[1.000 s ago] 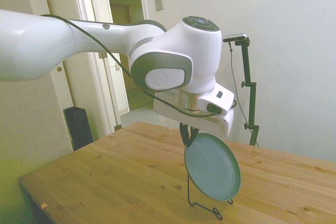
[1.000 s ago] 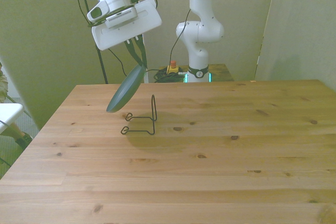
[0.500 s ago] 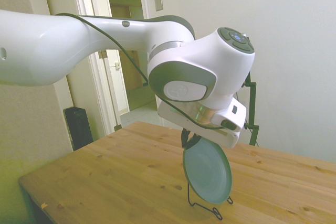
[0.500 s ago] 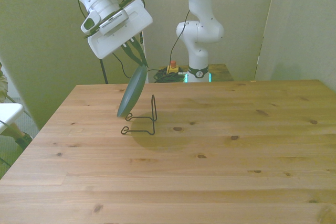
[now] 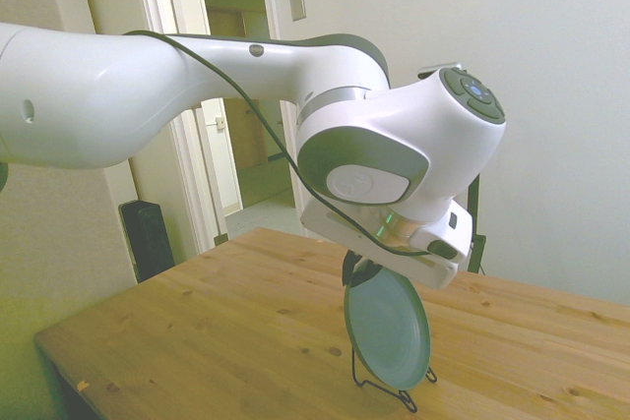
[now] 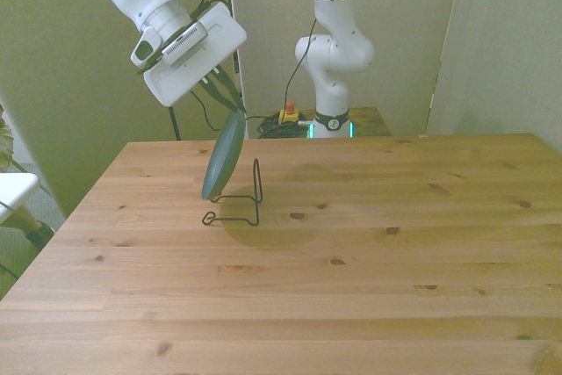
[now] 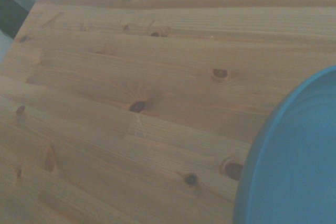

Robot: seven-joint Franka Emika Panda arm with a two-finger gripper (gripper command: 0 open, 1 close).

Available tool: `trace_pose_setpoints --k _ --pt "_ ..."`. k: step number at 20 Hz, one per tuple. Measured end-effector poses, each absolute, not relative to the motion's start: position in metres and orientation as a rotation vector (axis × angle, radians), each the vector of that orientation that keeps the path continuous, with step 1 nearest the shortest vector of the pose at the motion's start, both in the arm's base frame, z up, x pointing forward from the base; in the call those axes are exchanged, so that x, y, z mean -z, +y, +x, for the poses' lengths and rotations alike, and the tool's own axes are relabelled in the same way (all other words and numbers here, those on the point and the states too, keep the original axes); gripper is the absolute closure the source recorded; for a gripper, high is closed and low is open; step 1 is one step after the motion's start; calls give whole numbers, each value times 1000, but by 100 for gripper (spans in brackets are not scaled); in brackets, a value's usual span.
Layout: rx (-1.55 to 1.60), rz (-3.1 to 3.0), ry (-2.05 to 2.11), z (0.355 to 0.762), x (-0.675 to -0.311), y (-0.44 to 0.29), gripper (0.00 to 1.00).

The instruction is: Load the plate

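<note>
Plate (image 5: 387, 330) hangs nearly on edge, gripped at its upper rim by the gripper (image 5: 354, 270), fingers closed on the plate's top edge. In the front view the plate (image 6: 225, 156) shows almost edge-on, tilted, top leaning toward 1 o'clock, bottom toward 7 o'clock. The gripper (image 6: 230, 103) sits at the plate's 12 o'clock.

Wire stand (image 6: 243, 200) stands on the table (image 6: 369, 270), at about 5 o'clock from the plate in the front view. Plate's lower edge is just above the stand's front loops; contact with the wire cannot be told. In the side view the stand (image 5: 394, 390) shows below the plate, its base feet poking out at 6 o'clock, its upright mostly hidden behind the plate.

Wrist view: blurred blue-green curve of the plate (image 7: 299, 161) close to the lens, bare table boards (image 7: 131, 93) with knots beyond it.

Behind the table in the front view, a second white robot arm (image 6: 334, 41) stands at roughly 1 o'clock from the stand.
</note>
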State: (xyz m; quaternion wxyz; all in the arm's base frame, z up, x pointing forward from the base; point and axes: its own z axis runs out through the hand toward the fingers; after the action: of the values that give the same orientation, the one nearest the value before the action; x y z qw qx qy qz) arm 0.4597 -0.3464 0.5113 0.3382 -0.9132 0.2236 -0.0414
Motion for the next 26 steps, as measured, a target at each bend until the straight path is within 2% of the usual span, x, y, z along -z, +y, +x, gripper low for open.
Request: trace_pose_setpoints --k 26 --pt "92 -2183 435 456 -467 -375 100"
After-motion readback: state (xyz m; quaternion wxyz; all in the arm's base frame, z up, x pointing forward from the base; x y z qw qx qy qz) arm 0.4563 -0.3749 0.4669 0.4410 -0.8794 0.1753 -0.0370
